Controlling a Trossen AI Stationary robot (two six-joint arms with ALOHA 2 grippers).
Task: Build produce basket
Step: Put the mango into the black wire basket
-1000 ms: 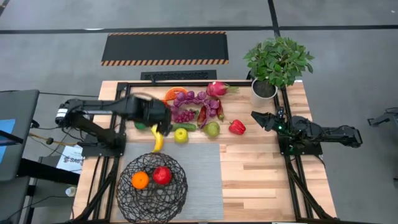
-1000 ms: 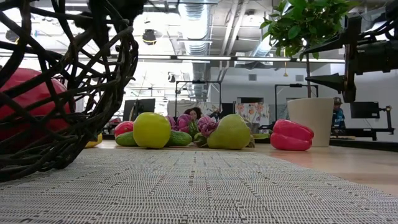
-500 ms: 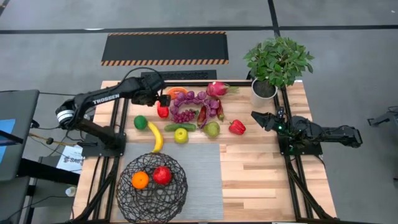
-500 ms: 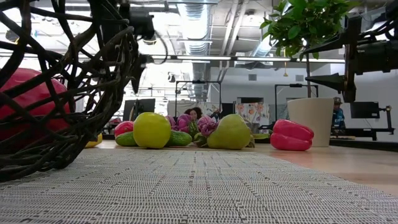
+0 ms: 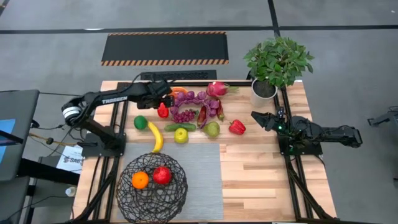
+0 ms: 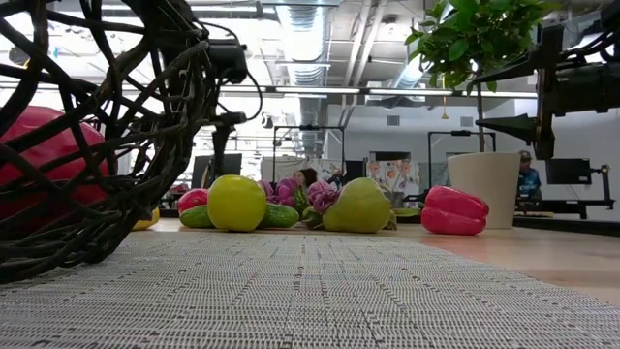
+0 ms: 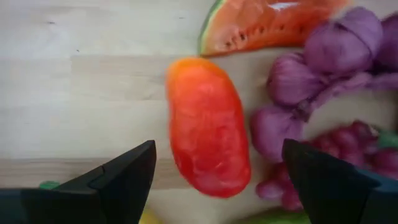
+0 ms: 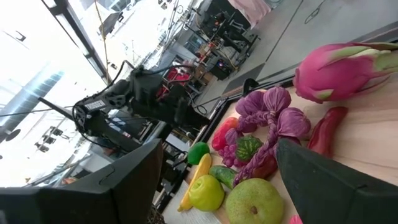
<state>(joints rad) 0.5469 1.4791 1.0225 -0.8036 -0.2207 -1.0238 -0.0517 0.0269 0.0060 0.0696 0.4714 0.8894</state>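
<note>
The wire basket (image 5: 152, 181) stands on the grey mat at the near left and holds an orange (image 5: 140, 180) and a red apple (image 5: 162, 175). The other produce lies on the table at the far middle. My left gripper (image 5: 163, 101) hangs open just above an oblong red fruit (image 7: 208, 124), one finger on either side of it and clear of it. A watermelon slice (image 7: 267, 22) and purple grapes (image 7: 339, 62) lie beside that fruit. My right gripper (image 5: 256, 117) waits open at the table's right, level, pointing toward the pile.
Near the red fruit lie a lime (image 5: 140, 122), banana (image 5: 155, 137), cucumber (image 5: 180, 127), yellow-green apple (image 5: 181, 135), pear (image 5: 212, 129), red pepper (image 5: 236, 127) and dragonfruit (image 5: 217, 89). A potted plant (image 5: 277, 62) stands at the far right. Black frame rails run along both sides.
My left gripper has swung from above the banana's far end toward the table's far edge and come down over the produce pile, rolling as it went. It now hangs over the red fruit, which the arm hid a second ago. No produce has moved.
</note>
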